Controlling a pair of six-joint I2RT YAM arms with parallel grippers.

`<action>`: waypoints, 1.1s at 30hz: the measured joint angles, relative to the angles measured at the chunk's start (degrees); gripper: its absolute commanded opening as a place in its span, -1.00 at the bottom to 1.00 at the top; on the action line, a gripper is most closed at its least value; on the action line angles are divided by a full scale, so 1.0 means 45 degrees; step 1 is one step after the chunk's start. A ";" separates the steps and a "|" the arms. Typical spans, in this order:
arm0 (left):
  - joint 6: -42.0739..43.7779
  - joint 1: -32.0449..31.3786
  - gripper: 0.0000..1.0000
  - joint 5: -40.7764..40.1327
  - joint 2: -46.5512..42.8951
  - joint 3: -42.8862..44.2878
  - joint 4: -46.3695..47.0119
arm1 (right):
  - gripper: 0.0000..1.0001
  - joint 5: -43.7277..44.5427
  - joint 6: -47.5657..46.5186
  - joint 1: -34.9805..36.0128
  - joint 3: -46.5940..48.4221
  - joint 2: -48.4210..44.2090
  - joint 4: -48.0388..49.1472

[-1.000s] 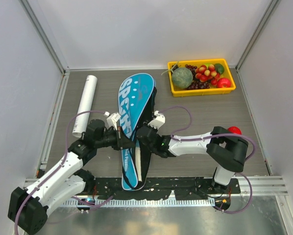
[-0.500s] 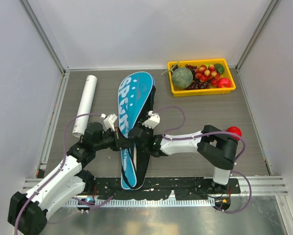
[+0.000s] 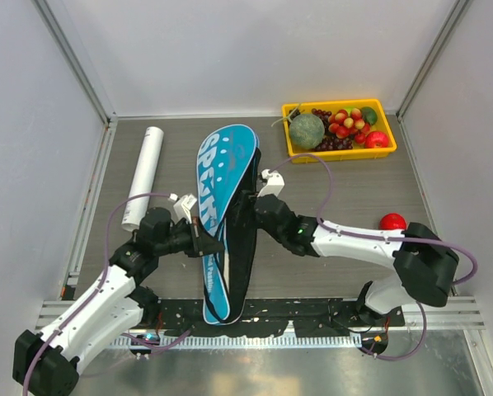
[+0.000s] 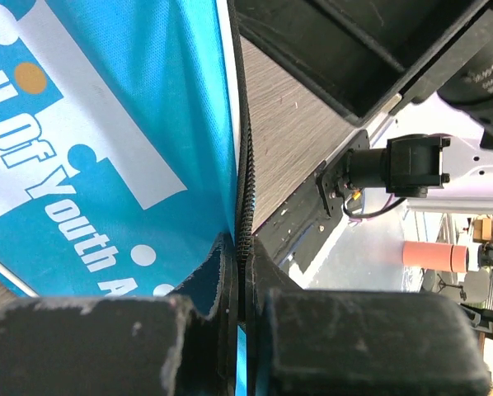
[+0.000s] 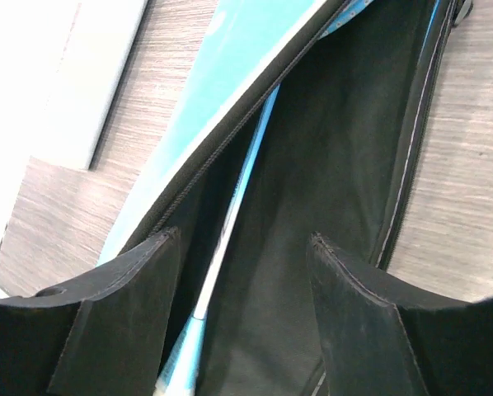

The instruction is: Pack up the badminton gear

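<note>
The step I read here is holding the bag [image 3: 222,177] open so gear can go in. My left gripper [image 4: 241,247] is clenched on the zip edge of the blue top flap, lifting it off the black lower half. To do this well, I'd hold that pinch firm and pull the flap up and away, not along the zip. That way the mouth gapes without the whole bag sliding over the bench [image 3: 354,186].

The right gripper [image 5: 242,247] is released and holds nothing, its fingers spread just over the dark opening. Through its camera I can see a racket [image 5: 241,190] shaft lying inside along the zip line. I can't tell whether a second one is in there. Before anything else goes in, I'd make sure the fingers don't snag the lining or the zip teeth.

The tube [image 3: 143,177] lies on the bench well left of the bag, not yet packed.

Pose: the left arm reaches up and right from its base, its wrist meeting the bag's left edge about midway along. The right arm has its elbow far out to the right, and the forearm is stretched low and leftward across the bench. Its gripper is angled into the bag's right side.
</note>
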 measured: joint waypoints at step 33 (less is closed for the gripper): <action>0.0544 0.0384 -0.70 0.0199 -0.0583 0.0665 -0.1642 | -0.90 -0.7679 -0.1409 -0.4439 0.0024 0.4308 0.3002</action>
